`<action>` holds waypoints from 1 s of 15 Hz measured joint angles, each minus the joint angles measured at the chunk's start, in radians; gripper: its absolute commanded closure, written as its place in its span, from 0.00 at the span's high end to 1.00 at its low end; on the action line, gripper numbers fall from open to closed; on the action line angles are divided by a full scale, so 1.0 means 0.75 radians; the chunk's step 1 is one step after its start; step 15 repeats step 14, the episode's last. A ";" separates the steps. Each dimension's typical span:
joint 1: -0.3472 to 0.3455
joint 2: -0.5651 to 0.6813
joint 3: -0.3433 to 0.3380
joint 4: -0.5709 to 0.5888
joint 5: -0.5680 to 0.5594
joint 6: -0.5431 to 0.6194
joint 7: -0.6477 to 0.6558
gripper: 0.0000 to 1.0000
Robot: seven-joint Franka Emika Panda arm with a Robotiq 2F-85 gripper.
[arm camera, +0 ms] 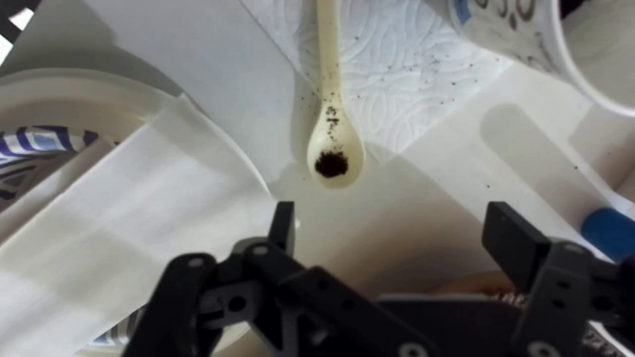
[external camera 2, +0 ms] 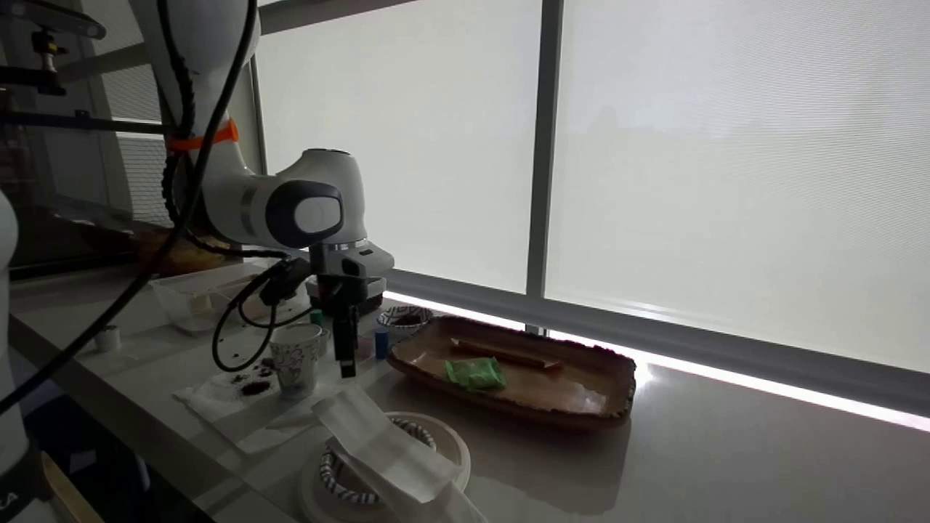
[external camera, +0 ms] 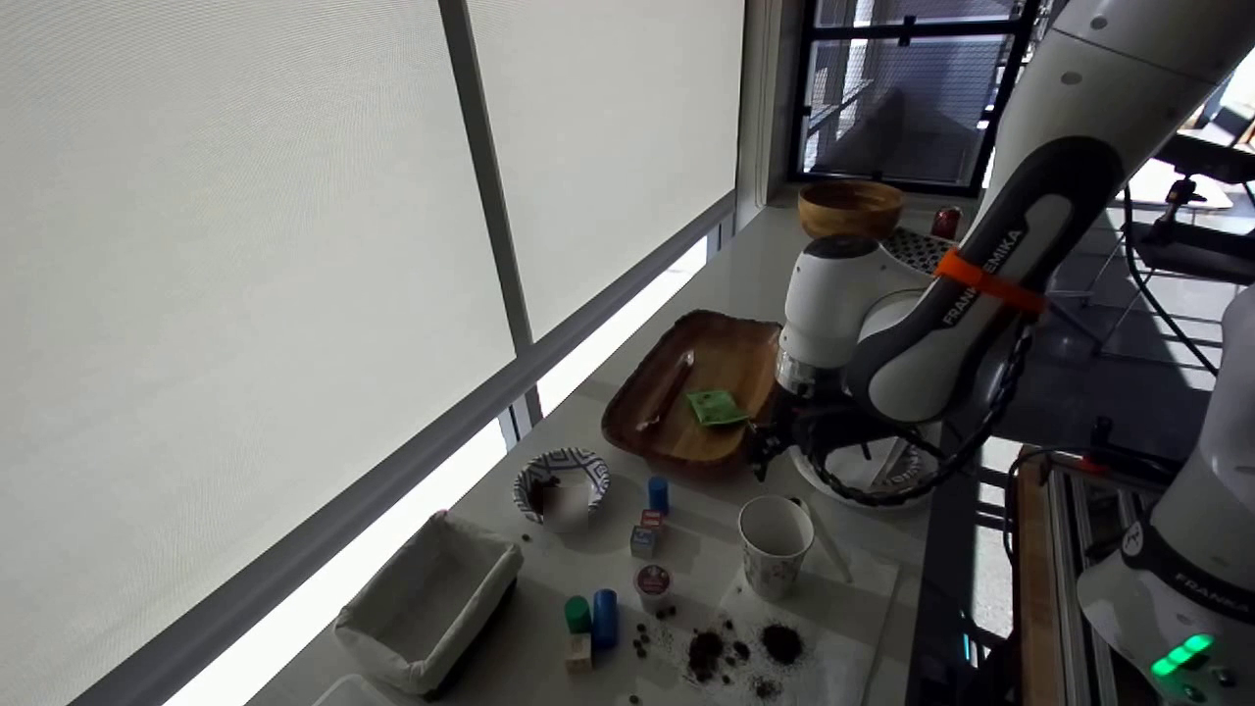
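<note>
Lying below and beside the spread tool (arm camera: pixel 389 228), a spoon (arm camera: pixel 343 133).

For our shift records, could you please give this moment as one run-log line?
Gripper: open, empty; Wrist view: cream spoon bearing dark grounds; Nearby: patterned paper cup, wooden tray holding green packet

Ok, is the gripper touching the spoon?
Apart: in the wrist view, the open gripper is clear of the spoon, with tabletop showing between it and both fingertips.
</note>
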 measured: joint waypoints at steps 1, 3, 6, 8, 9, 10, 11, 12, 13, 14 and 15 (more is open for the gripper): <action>-0.011 -0.035 0.004 -0.002 0.000 -0.021 0.001 1.00; -0.039 -0.103 0.022 0.010 0.002 -0.135 0.001 1.00; -0.084 -0.232 0.060 -0.011 0.000 -0.369 0.001 1.00; -0.105 -0.315 0.090 0.005 0.001 -0.541 -0.001 1.00; -0.114 -0.355 0.106 0.012 0.001 -0.615 -0.001 1.00; -0.119 -0.400 0.121 0.003 0.001 -0.676 -0.003 1.00; -0.120 -0.446 0.133 -0.009 0.002 -0.728 -0.011 1.00; -0.120 -0.483 0.146 -0.007 0.004 -0.776 -0.023 1.00; -0.120 -0.511 0.160 -0.003 0.007 -0.806 -0.038 1.00; -0.120 -0.531 0.170 -0.002 0.012 -0.822 -0.050 1.00; -0.120 -0.531 0.170 -0.002 0.012 -0.822 -0.050 1.00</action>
